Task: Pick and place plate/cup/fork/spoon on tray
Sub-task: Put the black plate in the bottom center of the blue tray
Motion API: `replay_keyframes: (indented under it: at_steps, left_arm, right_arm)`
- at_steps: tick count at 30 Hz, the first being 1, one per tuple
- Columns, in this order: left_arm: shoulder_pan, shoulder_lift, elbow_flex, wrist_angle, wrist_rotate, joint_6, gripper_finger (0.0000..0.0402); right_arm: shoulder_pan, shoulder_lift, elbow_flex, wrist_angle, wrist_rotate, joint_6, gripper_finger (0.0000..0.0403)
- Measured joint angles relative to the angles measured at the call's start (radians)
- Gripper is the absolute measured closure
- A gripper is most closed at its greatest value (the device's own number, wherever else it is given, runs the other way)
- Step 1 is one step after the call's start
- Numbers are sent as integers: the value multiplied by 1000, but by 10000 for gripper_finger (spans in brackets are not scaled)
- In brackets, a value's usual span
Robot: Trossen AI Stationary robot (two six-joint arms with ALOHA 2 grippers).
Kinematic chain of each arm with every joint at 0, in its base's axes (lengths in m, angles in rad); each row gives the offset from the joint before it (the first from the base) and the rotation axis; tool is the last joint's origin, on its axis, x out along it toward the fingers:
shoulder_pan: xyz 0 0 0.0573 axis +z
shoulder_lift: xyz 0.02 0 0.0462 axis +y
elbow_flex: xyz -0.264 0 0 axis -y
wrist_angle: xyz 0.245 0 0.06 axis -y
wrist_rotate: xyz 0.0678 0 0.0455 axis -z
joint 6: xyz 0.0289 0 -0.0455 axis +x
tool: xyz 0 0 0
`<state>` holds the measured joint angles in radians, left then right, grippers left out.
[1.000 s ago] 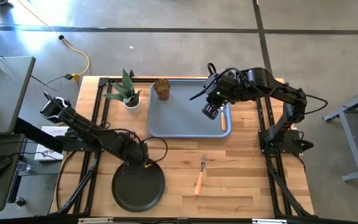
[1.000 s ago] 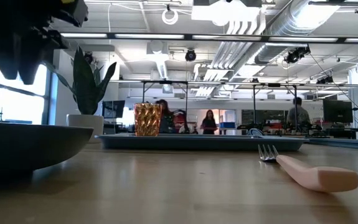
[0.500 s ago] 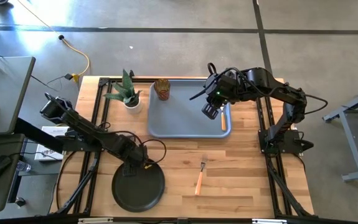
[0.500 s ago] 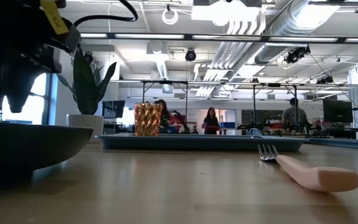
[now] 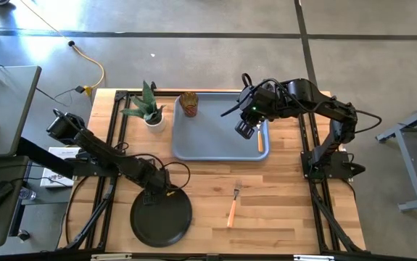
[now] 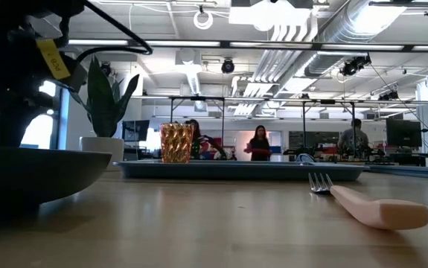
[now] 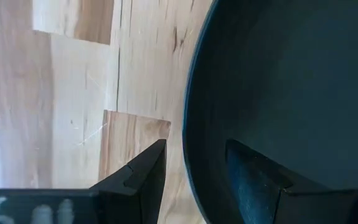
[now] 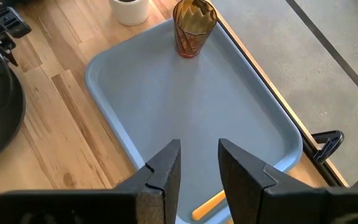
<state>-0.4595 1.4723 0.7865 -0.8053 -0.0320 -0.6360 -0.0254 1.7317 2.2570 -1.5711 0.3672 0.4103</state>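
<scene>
— Where do we find the plate [image 5: 162,218]?

— It lies flat on the worktop [image 5: 281,210], and its raised rim runs between our left gripper's [image 5: 152,196] two fingers [image 7: 142,177]: one finger is outside the rim over the wood, the other over the dark inside of the plate. The fingers stand apart, straddling the rim; whether they press on it we cannot tell.

— And the right gripper [image 5: 245,129]?

— It hangs above the tray [image 5: 208,134], well apart from the plate. Its fingers [image 8: 164,171] are partly open with a clear gap between them, and nothing is held or touched. Straight ahead of those fingers the bare blue-grey floor of the tray shows.

— What lies around that?

— The cup [image 5: 188,103] stands upright in the tray's far corner, beyond the right fingertips. The spoon [image 5: 259,141] rests on the tray just beside the right fingers, along the rim; only its tan-orange handle shows to us. The fork [image 5: 233,204] is on the bare worktop, off the tray, between the two grippers and closer to the plate, touched by neither. A potted plant [image 5: 147,109] stands on the worktop just outside the tray, next to the cup's corner.

— And beyond the worktop?

— In the low view we see people [image 6: 260,143] standing far off in the room.
</scene>
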Motion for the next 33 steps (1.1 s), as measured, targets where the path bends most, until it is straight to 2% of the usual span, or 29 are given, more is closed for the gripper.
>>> replay_keyframes:
  at_steps: [5,15,20,27,33]
  left_arm:
    - [0,0,-39,57,14,-46,248]
    - [0,24,-40,78,13,-51,255]
    - [2,40,-41,90,12,-52,288]
    - [3,47,-37,104,18,-80,356]
    - [12,46,-36,124,72,-144,392]
  right_arm:
    - [0,0,0,0,0,0,304]
    - [-1,0,0,1,0,0,304]
    - [-1,0,0,3,0,0,304]
    - [-1,0,0,5,0,0,304]
    - [-1,0,0,5,0,-7,304]
